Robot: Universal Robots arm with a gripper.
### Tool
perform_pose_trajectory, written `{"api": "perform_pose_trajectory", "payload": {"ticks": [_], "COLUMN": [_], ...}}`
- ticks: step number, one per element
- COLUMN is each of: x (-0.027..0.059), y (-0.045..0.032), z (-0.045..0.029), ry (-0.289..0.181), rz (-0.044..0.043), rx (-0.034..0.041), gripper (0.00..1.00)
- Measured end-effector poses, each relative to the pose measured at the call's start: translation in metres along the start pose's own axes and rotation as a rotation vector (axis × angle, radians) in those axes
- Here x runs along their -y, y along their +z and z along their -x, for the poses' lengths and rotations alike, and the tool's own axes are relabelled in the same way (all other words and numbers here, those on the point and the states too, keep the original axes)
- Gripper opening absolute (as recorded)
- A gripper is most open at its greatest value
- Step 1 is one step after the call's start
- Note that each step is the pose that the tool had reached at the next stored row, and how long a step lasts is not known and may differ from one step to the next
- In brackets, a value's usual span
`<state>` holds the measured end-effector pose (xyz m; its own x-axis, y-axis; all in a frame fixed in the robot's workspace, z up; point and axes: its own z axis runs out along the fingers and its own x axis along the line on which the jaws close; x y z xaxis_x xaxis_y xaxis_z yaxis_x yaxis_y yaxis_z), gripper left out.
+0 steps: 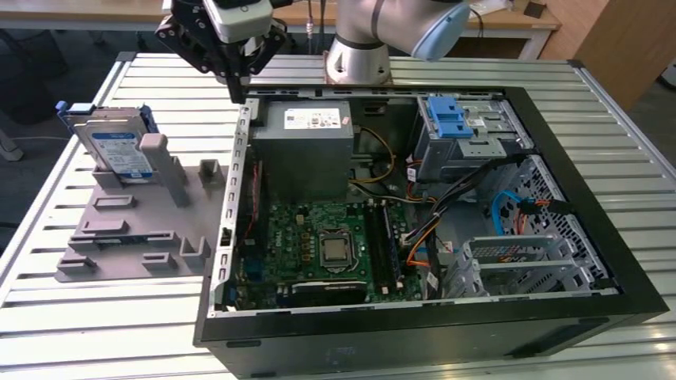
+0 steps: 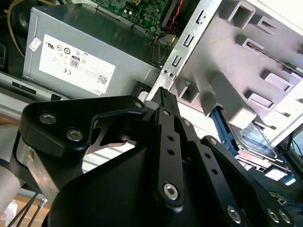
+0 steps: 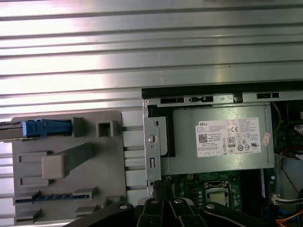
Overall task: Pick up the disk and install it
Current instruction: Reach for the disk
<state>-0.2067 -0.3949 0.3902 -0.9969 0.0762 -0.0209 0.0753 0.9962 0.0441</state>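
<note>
Above the open computer case (image 1: 423, 261), over its wall on the exterior view's left near the far corner, hangs the gripper (image 1: 234, 91). Its jaws are pressed together with nothing between them, and in both wrist views the tips (image 2: 164, 94) (image 3: 160, 184) sit over the case's metal edge. Just inside the case from that edge lies the large grey metal box (image 1: 306, 146) with a white sticker. Outside the case, on the exterior view's left, a grey fixture (image 1: 127, 229) lies on the slatted metal table (image 1: 63, 332). The disk (image 1: 114, 150) stands on edge in the fixture's far end, well apart from the gripper, its blue-and-white label facing the camera and its blue carrier around it. Across the case from the gripper, at the far corner, sits the grey metal cage (image 1: 480, 142) with a blue latch (image 1: 449, 119).
</note>
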Motion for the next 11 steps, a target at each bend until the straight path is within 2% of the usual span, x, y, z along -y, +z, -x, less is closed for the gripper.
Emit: {"api": "perform_pose_trajectory", "payload": {"ticks": [11], "x": [0.0002], "y": [0.0001], "z": [-0.0080], "ry": [0.000], "rz": [0.0000], "rx": [-0.0002], "gripper": [0.11]}}
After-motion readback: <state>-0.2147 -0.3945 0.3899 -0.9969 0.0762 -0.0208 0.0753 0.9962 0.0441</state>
